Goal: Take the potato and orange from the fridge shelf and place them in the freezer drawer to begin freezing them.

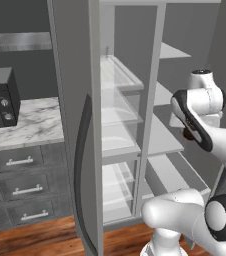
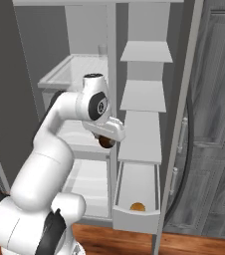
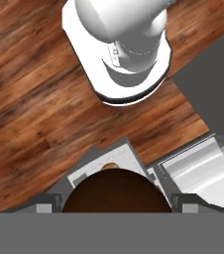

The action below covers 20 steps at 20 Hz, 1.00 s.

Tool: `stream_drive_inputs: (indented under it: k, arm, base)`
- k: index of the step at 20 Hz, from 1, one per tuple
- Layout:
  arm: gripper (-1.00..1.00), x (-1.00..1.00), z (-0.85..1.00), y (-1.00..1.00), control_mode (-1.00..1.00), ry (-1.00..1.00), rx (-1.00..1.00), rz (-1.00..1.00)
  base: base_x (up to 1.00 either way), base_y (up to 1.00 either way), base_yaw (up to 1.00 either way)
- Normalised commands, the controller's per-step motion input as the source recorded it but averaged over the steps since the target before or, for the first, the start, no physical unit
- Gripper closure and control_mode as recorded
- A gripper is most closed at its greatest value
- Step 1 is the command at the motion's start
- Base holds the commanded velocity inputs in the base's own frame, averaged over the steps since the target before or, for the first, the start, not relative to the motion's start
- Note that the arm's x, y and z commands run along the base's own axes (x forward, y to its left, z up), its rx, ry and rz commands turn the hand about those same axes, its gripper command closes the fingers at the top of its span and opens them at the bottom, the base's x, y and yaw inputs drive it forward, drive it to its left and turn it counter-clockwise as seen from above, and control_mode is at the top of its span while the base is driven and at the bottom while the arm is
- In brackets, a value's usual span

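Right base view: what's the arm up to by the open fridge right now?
The white arm's gripper is shut on a small dark brownish round item, held in the air in front of the fridge shelves. It hangs above and to the left of the pulled-out light-grey freezer drawer. A small yellowish-orange piece already lies in that drawer. In the hand view the held item bulges between the fingertips, with the drawer below it. So one piece looks delivered and the second is on its way, not yet released.

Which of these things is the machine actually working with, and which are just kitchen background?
Job:
tool, closed on a round brown item
freezer drawer, open
tan lump inside it

Background:
microwave
marble counter
dark drawers
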Motion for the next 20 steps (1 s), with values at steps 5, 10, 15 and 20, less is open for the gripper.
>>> stream_drive_inputs:
  k: [5, 10, 15, 20]
  arm:
    - [1.00, 0.23, -0.83, -0.40, -1.00, 0.00, 0.00, -0.03]
    - [1.00, 0.33, -0.59, -0.18, -1.00, -0.03, 0.00, 0.00]
    - [1.00, 0.37, -0.43, -0.23, -1.00, 0.00, 0.00, 0.00]
    - [1.00, 0.37, -0.44, -0.20, -1.00, 0.00, 0.00, 0.00]
  base:
    - [0.00, 0.00, 0.00]
    - [0.00, 0.00, 0.00]
    - [0.00, 0.00, 0.00]
    - [0.00, 0.00, 0.00]
